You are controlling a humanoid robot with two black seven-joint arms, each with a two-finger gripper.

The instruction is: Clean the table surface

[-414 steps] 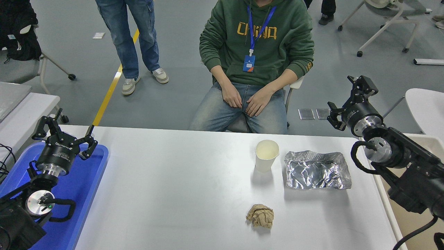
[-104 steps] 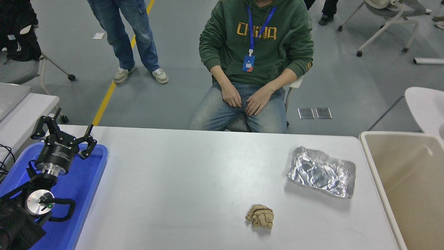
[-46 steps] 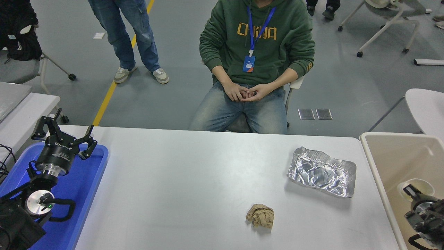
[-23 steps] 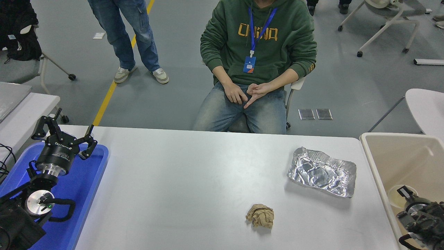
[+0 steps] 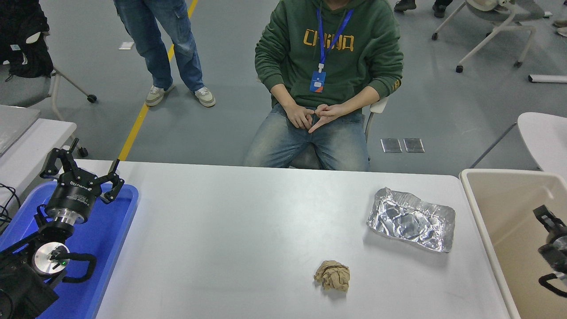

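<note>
The table surface is a wide white-grey top. On it lie a crumpled foil tray at the right and a ball of brown paper nearer the front. My right gripper shows only partly at the right edge, over the beige bin and well clear of both items. My left gripper is parked open over the blue tray at the lower left, holding nothing.
A person in a green hoodie sits at the far side with hands in the lap. Another person stands at the back left. Smaller white tables stand at the left and right edges.
The right arm has moved up and to the right inside the bin. The paper cup seen at its gripper half a second ago no longer shows. The seated person's hands shifted.
</note>
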